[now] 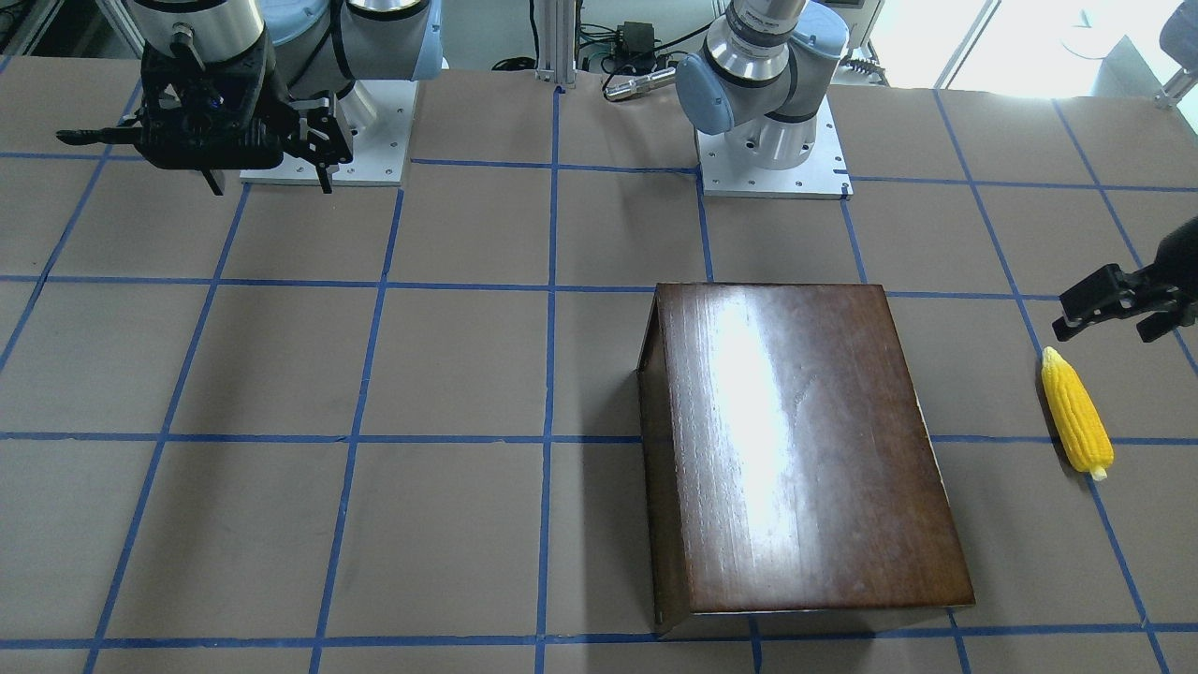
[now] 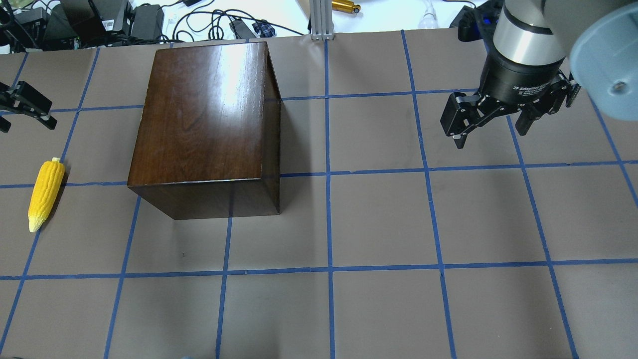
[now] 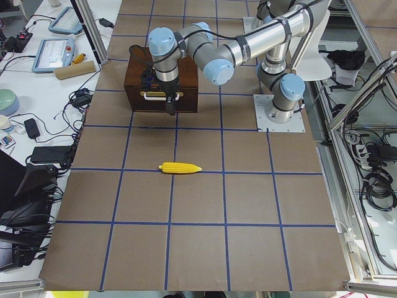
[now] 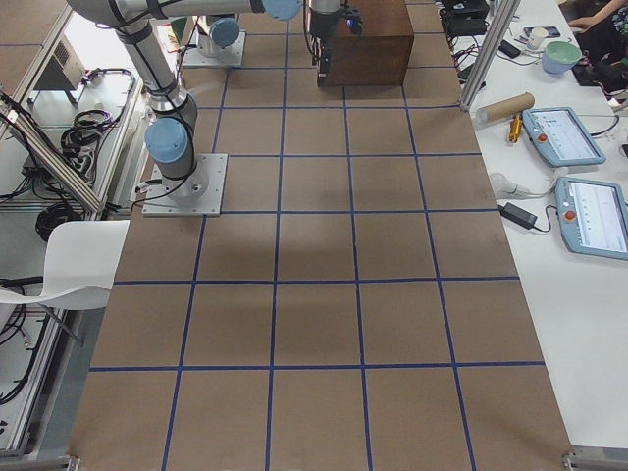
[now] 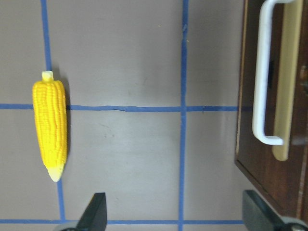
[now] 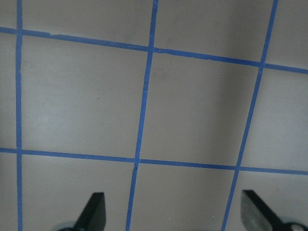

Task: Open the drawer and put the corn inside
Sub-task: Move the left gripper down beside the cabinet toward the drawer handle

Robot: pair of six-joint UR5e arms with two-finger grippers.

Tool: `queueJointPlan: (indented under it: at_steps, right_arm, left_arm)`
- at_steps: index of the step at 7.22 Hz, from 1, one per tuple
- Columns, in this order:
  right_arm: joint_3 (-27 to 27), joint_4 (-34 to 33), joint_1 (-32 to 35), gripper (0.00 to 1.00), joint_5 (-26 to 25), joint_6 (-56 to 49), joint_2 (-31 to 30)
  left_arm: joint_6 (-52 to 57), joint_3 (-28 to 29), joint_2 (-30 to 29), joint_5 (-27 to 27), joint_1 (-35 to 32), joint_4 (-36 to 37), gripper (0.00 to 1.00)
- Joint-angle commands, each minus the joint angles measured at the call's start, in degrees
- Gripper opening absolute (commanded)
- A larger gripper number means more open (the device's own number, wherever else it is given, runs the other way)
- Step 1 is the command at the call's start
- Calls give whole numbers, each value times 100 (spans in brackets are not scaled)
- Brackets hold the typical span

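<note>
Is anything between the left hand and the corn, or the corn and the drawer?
Nothing visible lies between left hand and corn. The drawer is shut, so its front blocks the way in.

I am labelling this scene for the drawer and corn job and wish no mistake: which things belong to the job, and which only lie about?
Belong to the job: corn; drawer, in the dark box; left gripper, open, near the corn; right gripper, open.

Just lying about: cardboard tube; tablet; white chair; cables.
</note>
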Motion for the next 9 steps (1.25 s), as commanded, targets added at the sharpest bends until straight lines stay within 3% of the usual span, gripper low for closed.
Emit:
queueJointPlan:
  at_steps: [1,2,3,4,5,6,9]
  right_arm:
    - [0,2,0,100,0,-1,0]
    - [0,2,0,100,0,8,0]
    - [0,-7,0,100,0,-1,0]
    - [0,-7,0,100,0,-1,0]
    - [0,2,0,100,0,-1,0]
    - [0,2,0,100,0,8,0]
    - [0,2,0,100,0,-1,0]
  left_arm:
    - [222,-31,-323,-176,207,129,100]
    - [274,-75,-394,-830,216,33,100]
    - [275,-58,-412,-1246,224,-620,100]
    - [397,-14,-525,-1519,224,-740,100]
    - [528,4,-692,-1574,216,-698,100]
    - [582,4,-850,-1984,216,-654,100]
    - [399,21,-1175,-2269,76,-216,100]
